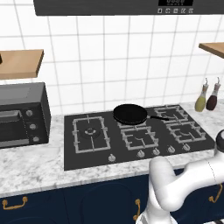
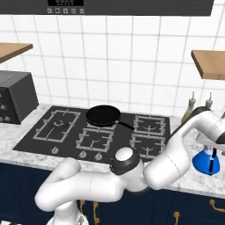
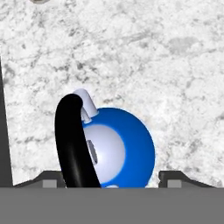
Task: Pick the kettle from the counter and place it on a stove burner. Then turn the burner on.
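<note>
The small squat bright-blue kettle point(image 3: 124, 146) sits on the speckled white-grey marble counter point(image 3: 144, 57) right of the cooktop, probably light, rigid and slick-bodied, so its thin black arched handle point(image 3: 72, 140) between the spread-open two-finger gripper point(image 3: 109, 180) looks the surest hold.

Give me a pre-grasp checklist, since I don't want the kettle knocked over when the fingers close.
1. Kettle upright on the counter: ok.
2. Black handle between the gripper fingertips: ok, though left of centre in the hand view.
3. Jaws open wide enough: ok.
4. Fingers low enough to catch the handle: cannot tell.
5. Bottles clear of the kettle: ok.
6. Free burner for placing: ok; frying pan sits elsewhere.
</note>
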You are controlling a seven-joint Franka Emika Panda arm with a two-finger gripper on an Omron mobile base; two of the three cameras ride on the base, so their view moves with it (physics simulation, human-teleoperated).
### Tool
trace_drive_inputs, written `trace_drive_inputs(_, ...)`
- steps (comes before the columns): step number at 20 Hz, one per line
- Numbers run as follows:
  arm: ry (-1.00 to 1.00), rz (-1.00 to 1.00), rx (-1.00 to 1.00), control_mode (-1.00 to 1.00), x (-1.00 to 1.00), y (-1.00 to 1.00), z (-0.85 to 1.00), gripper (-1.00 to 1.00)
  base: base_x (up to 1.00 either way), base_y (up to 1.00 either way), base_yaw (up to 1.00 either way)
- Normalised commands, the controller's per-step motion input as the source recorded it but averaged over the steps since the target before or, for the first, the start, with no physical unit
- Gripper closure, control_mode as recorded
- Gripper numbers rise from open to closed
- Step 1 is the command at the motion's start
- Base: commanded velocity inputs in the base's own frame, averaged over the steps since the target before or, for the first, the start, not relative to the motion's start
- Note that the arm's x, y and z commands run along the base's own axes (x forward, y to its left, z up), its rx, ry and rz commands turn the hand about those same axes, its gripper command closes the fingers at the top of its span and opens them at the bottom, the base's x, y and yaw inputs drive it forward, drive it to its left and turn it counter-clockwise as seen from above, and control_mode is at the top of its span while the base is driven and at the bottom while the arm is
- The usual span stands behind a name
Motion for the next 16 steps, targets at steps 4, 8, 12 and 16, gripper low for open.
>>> trace_drive_inputs(4,-0.06,0.03,-0.01,-1.0,0.26,0.0,-0.29,1.0,0.0,0.0,0.0)
trace_drive_inputs(8,-0.01,0.02,0.0,-1.0,0.03,0.09,-0.09,1.0,0.0,0.0,0.0)
trace_drive_inputs(12,-0.05,0.02,0.0,-1.0,0.04,0.66,0.12,1.0,0.0,0.0,0.0)
trace_drive_inputs(16,-0.07,0.0,0.0,-1.0,0.0,1.0,0.35,1.0,0.0,0.0,0.0)
